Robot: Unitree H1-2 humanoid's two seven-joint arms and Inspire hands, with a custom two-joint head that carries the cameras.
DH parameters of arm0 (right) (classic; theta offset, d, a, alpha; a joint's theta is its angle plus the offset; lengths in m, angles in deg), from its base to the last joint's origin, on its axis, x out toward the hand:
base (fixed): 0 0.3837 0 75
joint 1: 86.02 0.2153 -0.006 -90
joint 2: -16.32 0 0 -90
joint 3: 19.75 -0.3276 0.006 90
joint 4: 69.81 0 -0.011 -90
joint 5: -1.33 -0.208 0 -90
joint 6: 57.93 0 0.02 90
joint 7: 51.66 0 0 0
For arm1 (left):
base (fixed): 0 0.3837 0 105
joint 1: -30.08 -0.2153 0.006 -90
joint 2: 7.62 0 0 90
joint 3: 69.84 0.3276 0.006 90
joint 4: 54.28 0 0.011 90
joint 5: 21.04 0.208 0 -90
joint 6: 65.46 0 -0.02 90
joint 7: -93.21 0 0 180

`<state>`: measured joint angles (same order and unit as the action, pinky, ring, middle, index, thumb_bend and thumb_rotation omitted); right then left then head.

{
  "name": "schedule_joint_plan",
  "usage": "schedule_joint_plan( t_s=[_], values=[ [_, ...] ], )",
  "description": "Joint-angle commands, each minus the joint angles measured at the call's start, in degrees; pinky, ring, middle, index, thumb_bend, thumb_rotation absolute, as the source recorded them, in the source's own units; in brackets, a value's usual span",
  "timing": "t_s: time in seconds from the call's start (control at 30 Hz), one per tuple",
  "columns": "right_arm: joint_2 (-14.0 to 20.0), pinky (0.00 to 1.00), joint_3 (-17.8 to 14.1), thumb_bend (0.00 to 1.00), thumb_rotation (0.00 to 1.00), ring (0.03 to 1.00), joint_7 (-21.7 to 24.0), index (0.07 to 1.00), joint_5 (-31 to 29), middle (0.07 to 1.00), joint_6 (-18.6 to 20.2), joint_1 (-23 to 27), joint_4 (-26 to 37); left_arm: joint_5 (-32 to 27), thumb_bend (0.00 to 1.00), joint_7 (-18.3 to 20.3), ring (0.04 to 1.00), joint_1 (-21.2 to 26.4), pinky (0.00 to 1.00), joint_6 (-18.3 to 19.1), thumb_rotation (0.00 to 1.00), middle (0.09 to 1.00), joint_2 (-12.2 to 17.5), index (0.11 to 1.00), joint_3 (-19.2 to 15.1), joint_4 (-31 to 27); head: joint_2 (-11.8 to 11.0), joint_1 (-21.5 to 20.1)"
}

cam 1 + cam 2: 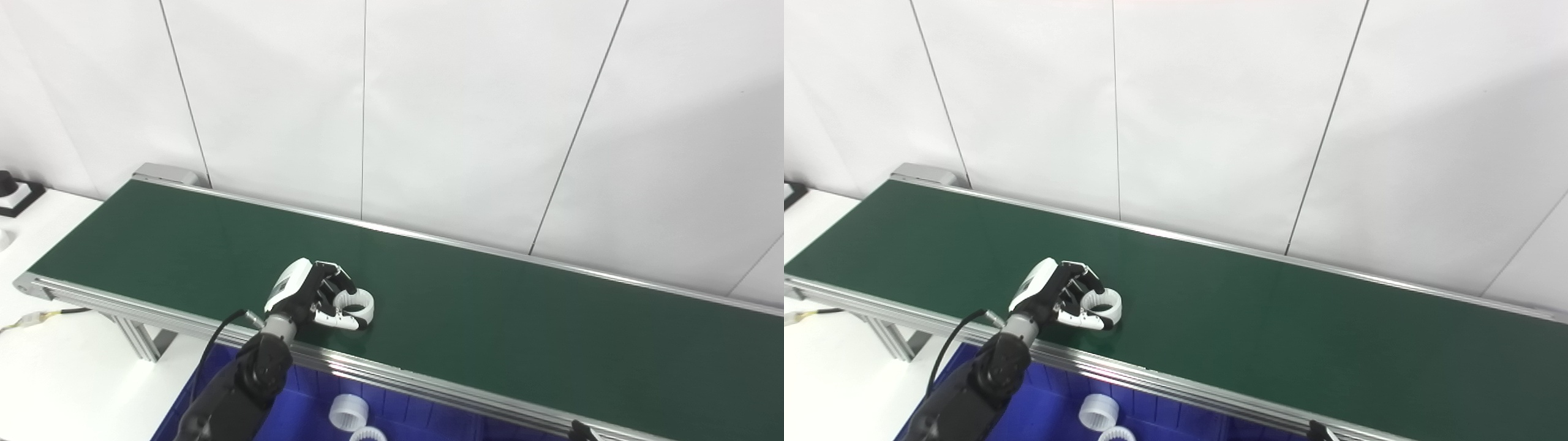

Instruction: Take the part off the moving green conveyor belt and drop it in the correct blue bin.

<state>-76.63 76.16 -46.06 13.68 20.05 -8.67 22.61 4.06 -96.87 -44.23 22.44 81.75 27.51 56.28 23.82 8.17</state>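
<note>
A white ring-shaped part (356, 300) is held just above the green conveyor belt (520, 331), near its front rail. My left hand (306, 293) reaches over the rail from below. Its fingers curl behind the ring and its thumb lies along the ring's front, so the hand is closed around it. The ring is being lifted off the belt. The same grasp shows in the right eye view (1102, 304). Of my right hand only a dark tip (582, 432) shows at the bottom edge; its state is hidden.
A blue bin (294, 422) sits below the belt's front rail and holds two white rings (348, 411). A white table at left carries a black object (12, 191) and a cable (43, 316). A white panelled wall stands behind the belt.
</note>
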Motion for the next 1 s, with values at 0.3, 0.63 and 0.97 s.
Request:
schedule_joint_plan(
  t_s=[0.3,0.63,0.97],
  values=[
    [0.0,0.75,-0.3,0.71,0.20,0.837,-0.6,0.897,1.1,0.876,-0.2,-0.1,3.6,0.4,0.46,-3.5,0.451,-9.0,0.35,-11.9,0.00,0.498,-1.3,0.492,-1.7,-18.0,2.5,-1.8],
    [-0.6,0.75,-0.1,0.69,0.24,0.846,-0.2,0.911,1.7,0.888,1.3,-1.1,6.7,3.2,0.46,1.9,0.436,-18.2,0.33,-10.9,0.00,0.523,-1.9,0.496,1.5,-26.5,7.0,-5.4],
    [-1.5,0.78,0.0,0.71,0.41,0.862,-0.3,0.926,3.2,0.900,4.2,-1.7,9.3,4.4,0.46,10.0,0.453,-22.6,0.35,-10.5,0.00,0.509,1.5,0.516,4.6,-29.9,13.0,-9.3]
  ],
)
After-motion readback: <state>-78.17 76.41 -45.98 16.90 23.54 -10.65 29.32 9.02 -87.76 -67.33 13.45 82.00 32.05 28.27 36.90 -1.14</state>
